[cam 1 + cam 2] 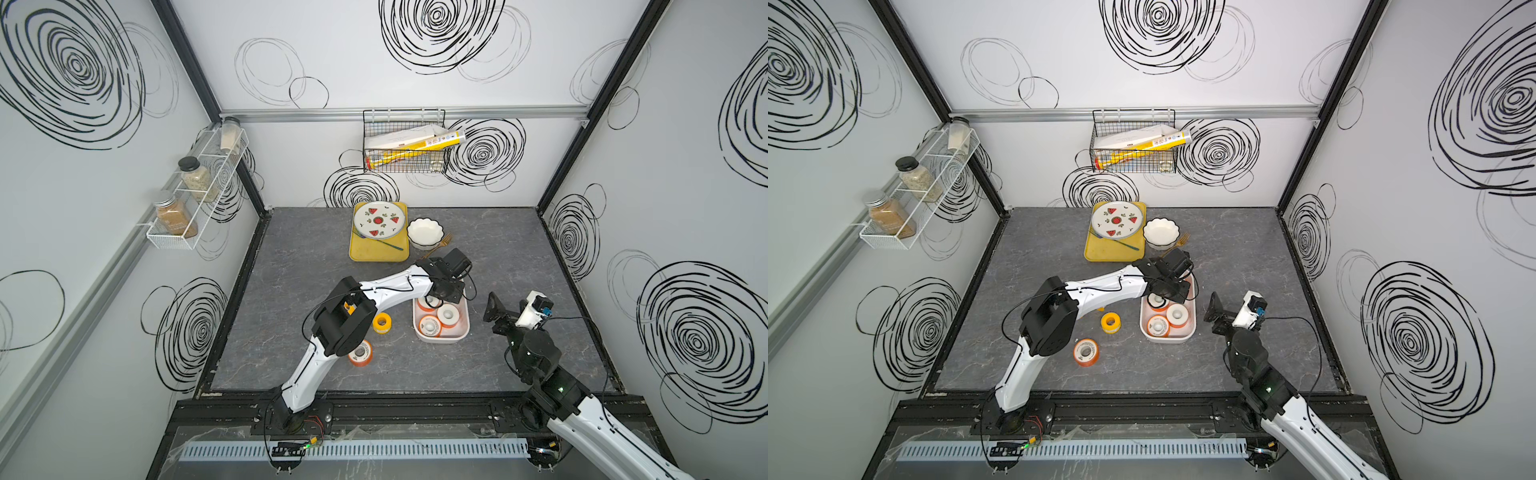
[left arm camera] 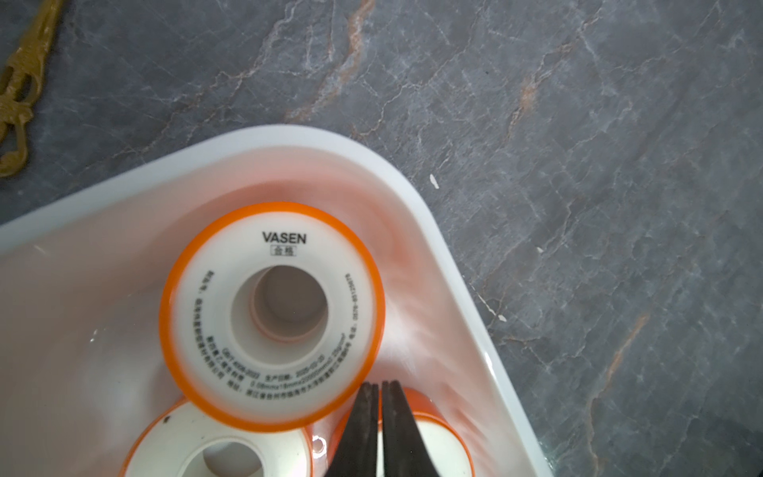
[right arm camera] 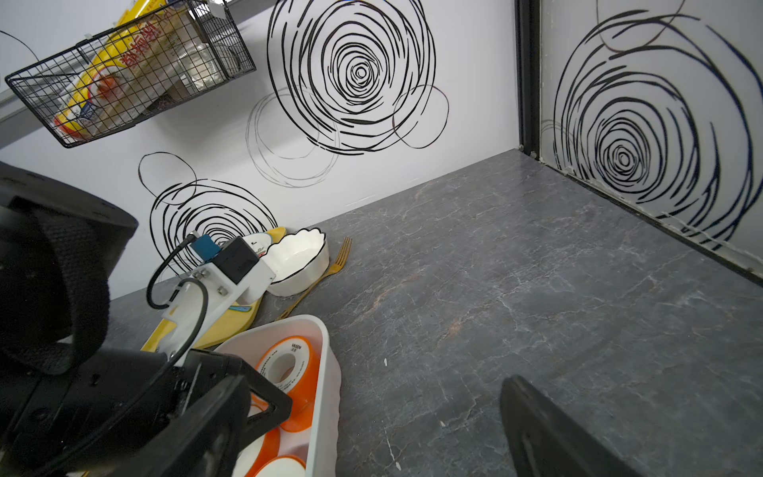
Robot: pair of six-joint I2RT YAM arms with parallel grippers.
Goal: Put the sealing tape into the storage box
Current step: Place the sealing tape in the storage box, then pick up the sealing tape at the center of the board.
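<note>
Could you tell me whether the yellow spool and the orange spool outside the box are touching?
Apart. Both top views show bare table between the yellow spool and the orange spool.

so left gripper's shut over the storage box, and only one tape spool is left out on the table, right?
Not quite. At least three spools are out on the table, not one: two yellow spools, one partly hidden by the left arm, and an orange-flanged spool, seen in both top views. The rest holds: the left gripper is shut over the storage box, per the left wrist view.
</note>
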